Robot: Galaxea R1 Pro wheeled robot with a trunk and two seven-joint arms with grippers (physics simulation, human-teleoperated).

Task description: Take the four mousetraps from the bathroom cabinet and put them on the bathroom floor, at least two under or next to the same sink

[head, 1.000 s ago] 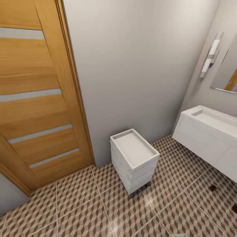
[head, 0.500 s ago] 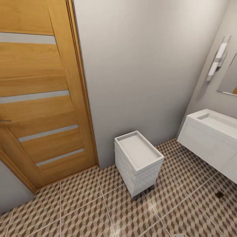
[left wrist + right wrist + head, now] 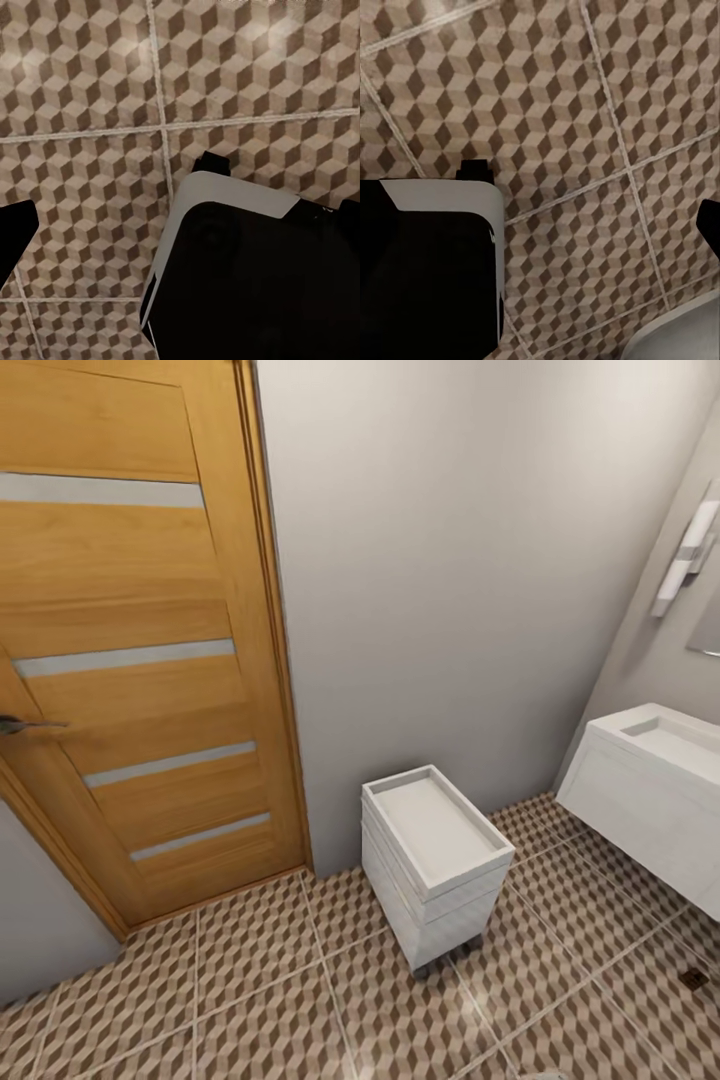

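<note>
Transit through bathroom, one trap in sight

Floor first: both wrist cameras look down on the bathroom floor [image 3: 90, 90], cube-patterned tile with pale grout, with dark and white parts of the robot's own body close below. Neither pincer's fingers can be read here, so I cannot tell whether left or right is spread or pressed together, nor whether either carries anything.

Mid distance, head view: white trolley [image 3: 435, 860], a small drawer unit with a tray top, stands on the tile just off the grey wall [image 3: 440, 560]. Wooden door [image 3: 130, 660] with pale strips sits to its left, dark handle at the picture's edge.

Farther right: bathroom sink [image 3: 655, 755], white trough on its wall-hung unit, partly cut off by the frame. Wall lamp [image 3: 685, 555] above it.

One mousetrap lies on the floor near the sink unit, at the picture's right edge; the other 3 traps are out of view now.

Risks, judged: base could clip the trolley or the sink unit's corner while turning in this tight space. Arms hanging low near the floor could snag too.
</note>
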